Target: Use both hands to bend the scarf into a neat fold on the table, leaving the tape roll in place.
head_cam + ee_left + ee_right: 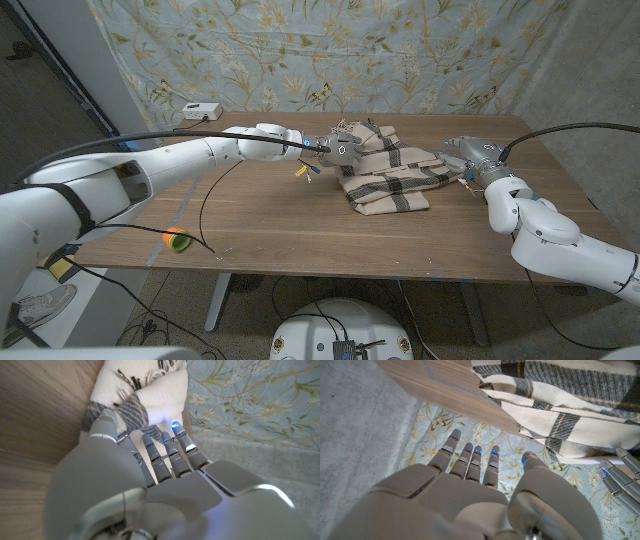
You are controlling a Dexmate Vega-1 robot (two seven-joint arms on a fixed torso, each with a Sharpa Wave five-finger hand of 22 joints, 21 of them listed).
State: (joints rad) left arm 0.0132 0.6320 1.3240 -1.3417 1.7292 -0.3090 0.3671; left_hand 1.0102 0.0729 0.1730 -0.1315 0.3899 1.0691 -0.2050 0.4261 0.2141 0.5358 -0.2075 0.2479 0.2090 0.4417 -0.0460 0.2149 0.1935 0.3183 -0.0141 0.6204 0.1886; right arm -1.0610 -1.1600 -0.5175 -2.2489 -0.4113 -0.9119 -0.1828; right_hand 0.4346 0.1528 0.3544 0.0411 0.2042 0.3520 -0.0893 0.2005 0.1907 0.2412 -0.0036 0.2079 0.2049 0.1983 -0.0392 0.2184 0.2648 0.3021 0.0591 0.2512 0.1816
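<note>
Two hands on the job here, one at each end of the scarf (387, 169), which lies bunched in a loose multi-layer heap on the wooden table (280, 225), toward the far edge near the floral curtain (300, 50). It's cream with dark plaid stripes.

The left hand (340, 150) is at the scarf's left end, and in the left wrist view its fingers (167, 455) are fairly straight and part open, with the cloth just beyond their tips, so it isn't gripping the scarf (145, 400). The fringe of that end shows just beyond the fingertips.

The right hand (478, 158) sits at the scarf's right end, just beside the cloth. In the right wrist view its fingers (470, 460) are spread apart and straight with nothing between them, so it's open, holding nothing; the scarf (560, 405) lies on the table near them.

The tape roll (177, 240), orange and green, sits well away from the scarf, near the table's front-left corner. A small white box (200, 111) rests at the far-left edge by the curtain.
</note>
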